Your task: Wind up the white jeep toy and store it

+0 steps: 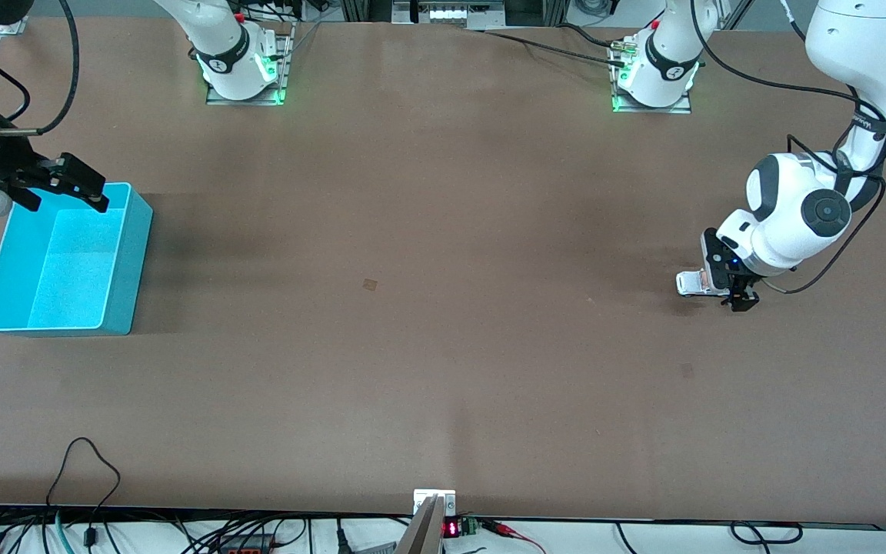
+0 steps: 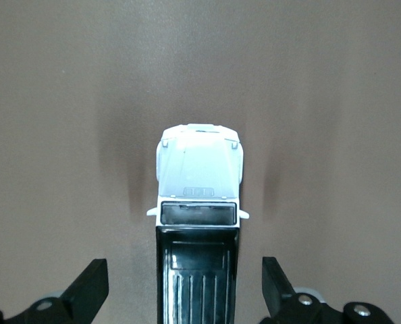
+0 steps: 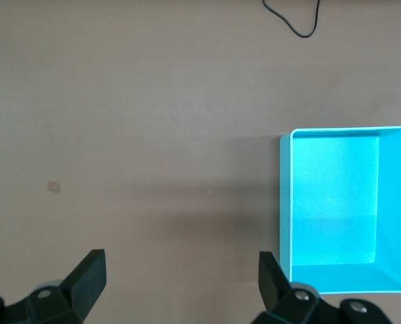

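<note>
**Jeep not yet gripped, bin empty**

Tabletop (image 1: 443,323) is bare bar two items. Bin (image 1: 66,261), turquoise, sits at the right arm's end, empty. Right gripper (image 1: 66,188) waits over the bin's rim, fingers wide open, holding nothing. Left gripper (image 1: 724,285) is low over the jeep (image 1: 693,282) near the left arm's end; fingers spread, straddling it w/o contact. Winding & storing both left, I'd say. No legible writing on either item.

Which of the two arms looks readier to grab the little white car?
The left arm, probably: the left gripper is open right over the white car, fingers either side. The right gripper hangs open above the turquoise bin at the table's right-arm end.
</note>
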Action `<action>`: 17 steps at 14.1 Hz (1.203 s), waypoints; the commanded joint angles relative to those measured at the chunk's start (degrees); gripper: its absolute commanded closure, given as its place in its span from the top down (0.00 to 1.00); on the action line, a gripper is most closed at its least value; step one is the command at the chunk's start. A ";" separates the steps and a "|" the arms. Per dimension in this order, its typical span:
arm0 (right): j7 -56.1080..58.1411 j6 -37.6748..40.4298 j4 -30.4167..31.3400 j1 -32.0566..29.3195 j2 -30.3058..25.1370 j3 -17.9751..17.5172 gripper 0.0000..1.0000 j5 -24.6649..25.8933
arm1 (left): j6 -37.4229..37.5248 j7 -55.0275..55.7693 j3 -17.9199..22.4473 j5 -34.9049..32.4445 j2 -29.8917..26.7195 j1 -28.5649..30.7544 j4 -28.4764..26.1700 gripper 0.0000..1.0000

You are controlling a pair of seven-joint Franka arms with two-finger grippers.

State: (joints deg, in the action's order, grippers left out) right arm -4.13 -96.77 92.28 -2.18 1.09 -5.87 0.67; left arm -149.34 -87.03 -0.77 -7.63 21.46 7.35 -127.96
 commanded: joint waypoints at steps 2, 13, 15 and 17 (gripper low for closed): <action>-0.09 0.44 -0.70 -0.02 0.40 -0.37 1.00 -0.76 | -2.27 -2.86 -0.38 -0.72 0.69 0.47 -0.53 0.87; -0.26 0.17 -0.70 1.83 1.72 -0.28 1.00 -0.67 | -2.01 -4.73 -0.38 -0.72 1.39 0.29 -0.45 0.12; -0.18 0.18 -0.79 1.74 1.63 -0.11 1.00 -0.58 | -1.74 -4.81 -0.29 -0.72 2.26 0.38 -0.27 0.12; -0.26 0.00 -0.88 1.65 1.63 -0.02 1.00 -0.58 | -1.57 -4.99 -0.11 -0.63 2.45 0.56 -0.09 0.13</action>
State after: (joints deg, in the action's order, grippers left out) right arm -4.18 -96.80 92.21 -0.27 2.75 -5.91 0.45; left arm -150.65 -90.59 -0.85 -7.67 22.30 7.36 -128.24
